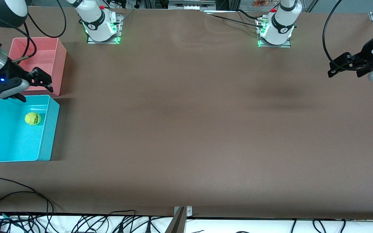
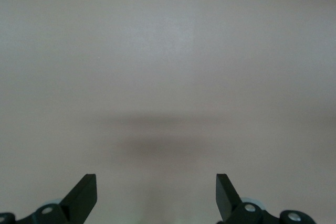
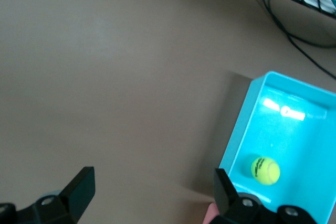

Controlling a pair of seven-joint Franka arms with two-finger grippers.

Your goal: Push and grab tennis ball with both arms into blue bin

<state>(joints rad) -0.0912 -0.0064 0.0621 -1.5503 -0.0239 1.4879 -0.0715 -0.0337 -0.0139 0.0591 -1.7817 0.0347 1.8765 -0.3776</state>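
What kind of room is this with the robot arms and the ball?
Probably a robot lab. Two white arms are bolted to a big brown table, loose cables run along its near edge, and the open right gripper hangs above a blue bin holding a tennis ball. The open left gripper waits.

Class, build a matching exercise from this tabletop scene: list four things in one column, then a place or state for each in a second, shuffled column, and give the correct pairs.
Things
1. tennis ball
2. pink bin
3. left gripper
4. right gripper

Places or states
A. open over bare table at the left arm's end
B. lying inside the blue bin
C. open above the two bins
D. beside the blue bin, farther from the front camera

Pairs: 1-B, 2-D, 3-A, 4-C
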